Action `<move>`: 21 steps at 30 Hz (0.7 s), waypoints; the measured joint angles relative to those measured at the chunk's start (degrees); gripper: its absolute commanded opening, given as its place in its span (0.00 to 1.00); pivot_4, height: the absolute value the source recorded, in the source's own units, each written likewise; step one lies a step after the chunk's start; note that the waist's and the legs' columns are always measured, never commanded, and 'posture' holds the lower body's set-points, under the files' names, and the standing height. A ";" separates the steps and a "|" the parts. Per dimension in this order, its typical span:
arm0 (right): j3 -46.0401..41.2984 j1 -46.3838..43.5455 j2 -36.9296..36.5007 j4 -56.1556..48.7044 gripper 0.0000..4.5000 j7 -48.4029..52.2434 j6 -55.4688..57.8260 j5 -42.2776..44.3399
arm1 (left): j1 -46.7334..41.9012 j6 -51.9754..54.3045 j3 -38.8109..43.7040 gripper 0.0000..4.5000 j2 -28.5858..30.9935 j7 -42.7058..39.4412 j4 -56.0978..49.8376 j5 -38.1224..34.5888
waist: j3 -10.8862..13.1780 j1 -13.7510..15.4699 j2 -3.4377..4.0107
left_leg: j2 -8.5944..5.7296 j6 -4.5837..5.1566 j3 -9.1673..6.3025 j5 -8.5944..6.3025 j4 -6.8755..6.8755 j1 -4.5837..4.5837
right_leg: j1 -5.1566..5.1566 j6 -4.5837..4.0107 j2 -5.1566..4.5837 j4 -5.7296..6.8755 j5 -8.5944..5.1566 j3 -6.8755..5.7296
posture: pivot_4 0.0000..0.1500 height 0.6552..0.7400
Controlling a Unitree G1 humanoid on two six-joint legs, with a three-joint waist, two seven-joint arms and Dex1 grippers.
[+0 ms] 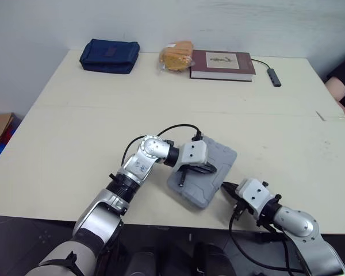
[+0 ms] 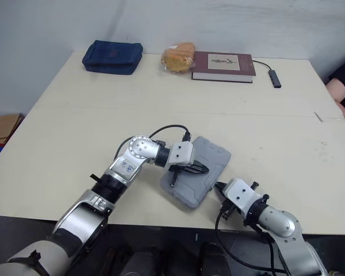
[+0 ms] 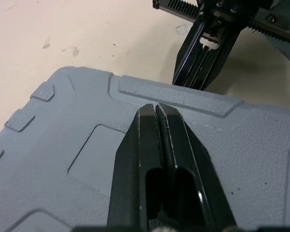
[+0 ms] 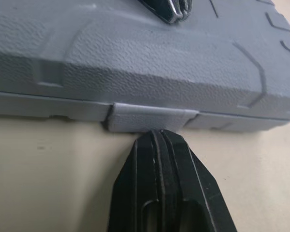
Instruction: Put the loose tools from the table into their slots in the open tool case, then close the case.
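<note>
Our left arm [image 1: 118,192] is folded hard at the silver wrist joint [image 1: 150,148]. The black two-fingered left gripper [image 1: 211,169] points across to our right, fingers [image 3: 146,140] pressed flat together. Our right arm [image 1: 296,221] comes in low, right gripper [image 1: 225,187] aimed back at the left one, fingers [image 4: 157,159] closed tight too.

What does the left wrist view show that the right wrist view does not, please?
Left wrist view: the toothed black rack on the body of the right gripper, seen across the lid of the grey textured plastic tool case. Right wrist view: the case's side wall, seam and grey latch tab, just ahead of that shut gripper. Shared: the closed lid, the shut left gripper and the beige table.
</note>
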 measured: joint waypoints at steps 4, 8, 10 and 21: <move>0.31 -2.46 0.69 2.01 0.00 -0.35 0.63 -0.40 | -0.46 -1.33 -0.06 0.00 -0.03 -0.53 1.45 0.00 | -0.07 -0.23 0.03 | 0.00 0.00 0.02 0.00 0.00 0.04 | 0.01 -0.02 0.02 -0.01 -0.01 0.18 | 1.00 1.00; 0.93 -6.86 1.23 5.22 0.00 3.00 2.05 2.13 | -2.92 -2.24 -0.11 0.00 -0.86 -1.47 5.66 0.01 | -0.12 -0.61 -0.04 | 0.08 -0.03 0.07 -0.02 -0.01 0.10 | -0.01 -0.05 0.01 0.01 -0.01 0.30 | 1.00 1.00; 0.93 -8.29 1.23 5.93 0.00 4.47 3.53 3.26 | -3.95 -2.93 -0.16 0.00 -1.28 -1.48 7.55 0.05 | -0.15 -0.85 -0.09 | 0.11 -0.04 0.08 -0.02 -0.01 0.11 | -0.01 -0.09 0.00 0.01 0.00 0.31 | 1.00 1.00; -0.96 -9.43 -1.30 10.19 0.00 12.46 -4.84 7.02 | -7.05 -10.63 3.84 0.00 -1.89 -7.67 17.57 -3.18 | -0.23 -1.57 -0.23 | 0.17 -0.11 0.10 -0.05 -0.10 0.10 | -0.08 -0.17 -0.05 0.02 -0.03 0.28 | 1.00 1.00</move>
